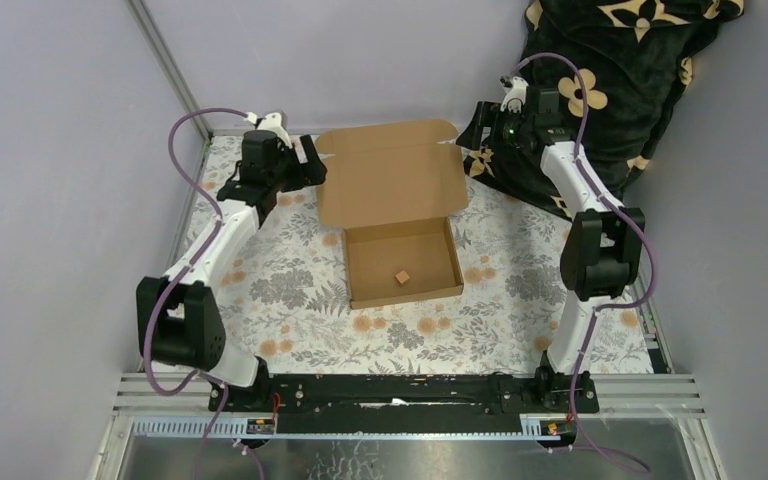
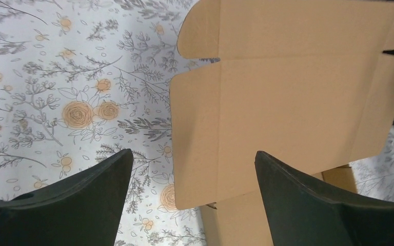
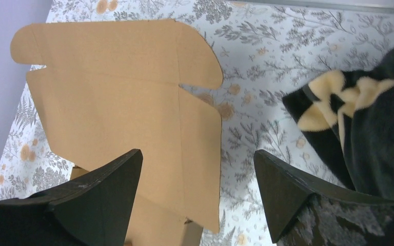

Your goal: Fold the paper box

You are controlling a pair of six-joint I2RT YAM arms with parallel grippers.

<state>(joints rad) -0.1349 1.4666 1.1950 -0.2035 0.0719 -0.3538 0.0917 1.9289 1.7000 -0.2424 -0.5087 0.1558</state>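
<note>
Brown corrugated cardboard makes up the box [image 1: 400, 215], which is set in the middle of the table [image 1: 290, 300] on a flowered cloth. The tray [image 1: 405, 293] at the near end is already formed, its walls upright, and a small brown cube [image 1: 401, 277] is seen lying inside. The lid [image 1: 390, 185] is left open towards the far side, its side flaps and far tuck flap not yet bent; whether it lies flat or leans cannot be told.

The left gripper [image 1: 308, 162] is held just beside the lid's left edge and the right gripper [image 1: 475, 130] near its far right corner. Both are spread wide, and nothing is pinched by either. In each wrist view a side flap of the lid is framed between the open fingers. The pair therefore appears to be stationed on opposite sides so that the lid can be taken from both at once and swung over the tray. Closing the lid is judged to be the step left.

A dark blanket [image 1: 620, 80] with pale flowers is heaped at the far right, close to the right gripper, where it could be snagged.
</note>
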